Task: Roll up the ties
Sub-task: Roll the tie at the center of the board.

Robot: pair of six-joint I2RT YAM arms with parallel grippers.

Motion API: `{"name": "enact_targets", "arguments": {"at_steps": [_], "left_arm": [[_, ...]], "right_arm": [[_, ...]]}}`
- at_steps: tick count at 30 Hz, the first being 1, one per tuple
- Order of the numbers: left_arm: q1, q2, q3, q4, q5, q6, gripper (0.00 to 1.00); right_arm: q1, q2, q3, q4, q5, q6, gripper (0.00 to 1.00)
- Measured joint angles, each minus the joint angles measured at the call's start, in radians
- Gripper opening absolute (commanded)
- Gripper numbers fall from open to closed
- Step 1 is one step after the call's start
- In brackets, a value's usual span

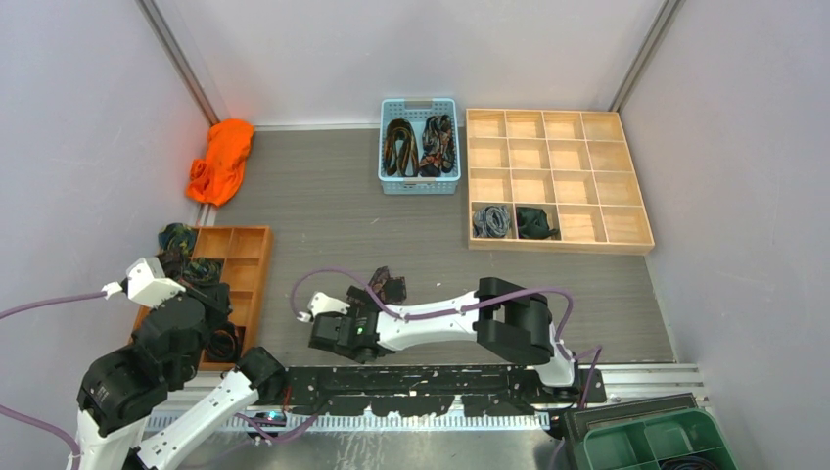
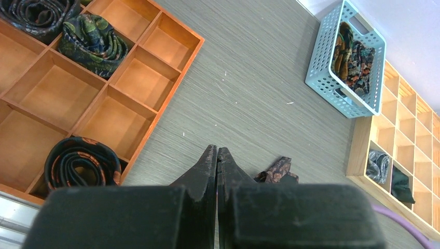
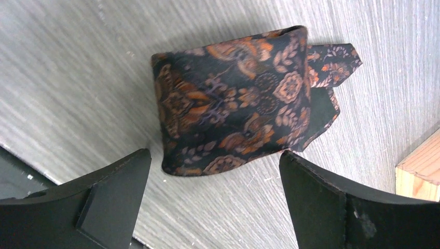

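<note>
- On the counter (image 1: 323, 215), a folded black-orange paisley tie (image 3: 233, 109) lies between the spread jaws of the right gripper (image 3: 212, 161).
- The left gripper (image 2: 217, 155) hovers pressed together, empty, near a wooden tray (image 2: 179, 72).

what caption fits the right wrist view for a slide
Open right gripper poised over a bundled paisley tie on the grey table.

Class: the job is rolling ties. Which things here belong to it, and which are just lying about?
Belong: paisley tie; loose ties in blue basket; coiled ties; wooden trays.
Lying about: orange cloth; green bin.
</note>
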Motion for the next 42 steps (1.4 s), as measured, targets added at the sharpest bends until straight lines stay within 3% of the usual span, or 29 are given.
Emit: {"name": "enact_targets", "arguments": {"at_steps": [11,35,37,42], "left_arm": [[0.0,-0.02,-0.015,0.001,0.004,0.0,0.0],[0.0,-0.02,-0.04,0.024,0.015,0.0,0.0],[0.0,-0.02,-0.042,0.029,0.015,0.0,0.0],[0.0,-0.02,-0.048,0.039,0.014,0.0,0.0]], "right_arm": [[0.051,-0.016,0.054,-0.05,-0.006,-0.062,1.0],[-0.02,0.079,0.096,0.026,0.047,-0.208,1.0],[-0.037,0.086,0.106,0.029,0.046,-0.209,0.97],[-0.094,0.115,0.155,0.016,-0.015,-0.199,0.75]]}}
